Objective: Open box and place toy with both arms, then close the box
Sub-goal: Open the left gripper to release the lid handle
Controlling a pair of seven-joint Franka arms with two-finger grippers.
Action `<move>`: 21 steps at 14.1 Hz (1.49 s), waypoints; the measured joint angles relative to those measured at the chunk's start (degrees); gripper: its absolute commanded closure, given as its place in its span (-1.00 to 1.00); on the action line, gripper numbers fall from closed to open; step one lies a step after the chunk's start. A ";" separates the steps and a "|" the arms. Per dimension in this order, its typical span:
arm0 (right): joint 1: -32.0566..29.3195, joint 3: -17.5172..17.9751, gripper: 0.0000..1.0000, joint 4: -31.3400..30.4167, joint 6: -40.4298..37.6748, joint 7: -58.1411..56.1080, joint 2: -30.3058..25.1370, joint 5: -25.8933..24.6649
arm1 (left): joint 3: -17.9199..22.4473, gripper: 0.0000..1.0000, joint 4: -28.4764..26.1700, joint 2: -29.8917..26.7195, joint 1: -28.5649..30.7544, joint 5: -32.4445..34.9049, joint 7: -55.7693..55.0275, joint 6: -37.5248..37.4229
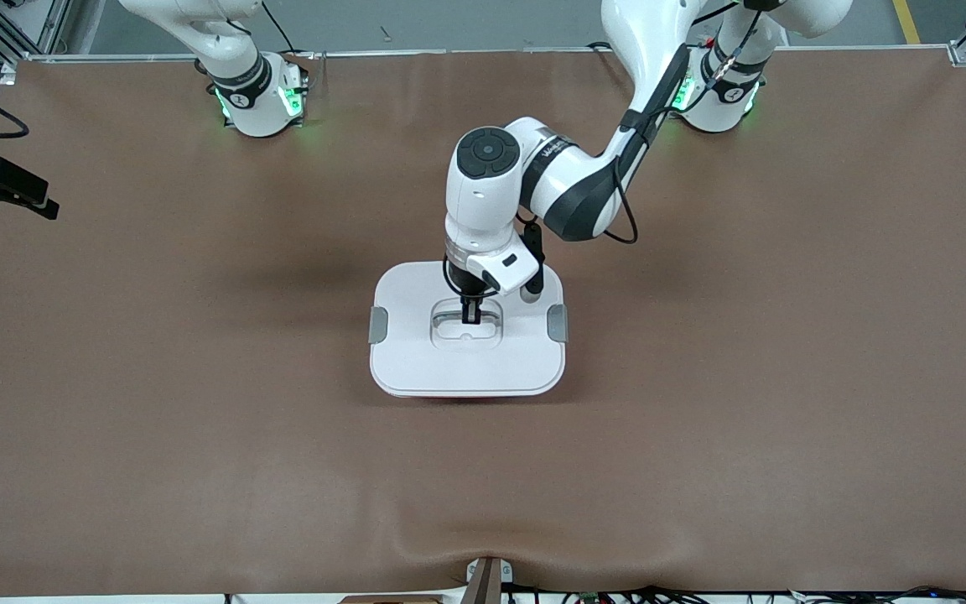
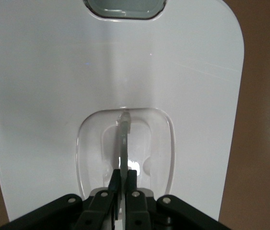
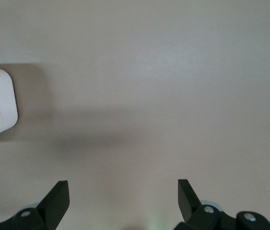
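Observation:
The box (image 1: 466,361) stands mid-table with its white lid on; a thin pink strip of the tub shows under the lid's edge nearest the front camera. My left gripper (image 1: 470,317) is down in the lid's recessed central handle (image 1: 468,329). In the left wrist view the gripper (image 2: 123,175) is shut on the thin upright handle bar (image 2: 123,139). My right gripper (image 3: 123,191) is open and empty over bare table, with a corner of the box (image 3: 0,100) at the view's edge. That arm waits. The toy is out of view.
Grey clips (image 1: 377,325) (image 1: 558,323) sit on the lid's two short sides. My black right gripper juts in at the right arm's end of the table. The brown mat (image 1: 701,436) covers the table.

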 measured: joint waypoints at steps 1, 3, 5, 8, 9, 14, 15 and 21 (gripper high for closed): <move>0.01 0.02 -1.00 0.00 0.01 0.00 0.00 0.00 | 0.00 1.00 -0.09 0.00 0.00 0.00 0.00 0.02; 0.03 0.04 -1.00 0.00 0.04 0.00 0.00 0.00 | -0.02 1.00 -0.51 0.00 0.00 0.00 0.00 0.11; 0.05 0.09 -1.00 0.00 0.04 0.00 0.00 0.00 | -0.05 1.00 -0.87 0.00 0.00 -0.07 0.00 0.50; 0.06 0.11 -1.00 0.00 0.05 0.00 -0.02 0.00 | -0.08 1.00 -1.22 -0.01 0.00 -0.08 0.00 0.67; 0.06 0.12 -1.00 0.00 0.05 0.00 -0.02 0.00 | -0.08 1.00 -1.37 -0.01 0.01 -0.08 0.00 0.77; 0.06 0.12 -1.00 0.00 0.08 0.00 -0.03 0.00 | -0.08 1.00 -1.68 -0.01 0.02 -0.11 0.00 1.13; 0.06 0.12 -1.00 0.00 0.09 0.00 -0.03 0.00 | -0.08 0.75 -1.70 -0.01 0.02 -0.12 0.00 1.14; 0.06 0.12 -1.00 0.00 0.28 0.00 -0.04 0.00 | -0.08 -1.00 -1.87 -0.96 0.27 -0.25 0.00 1.10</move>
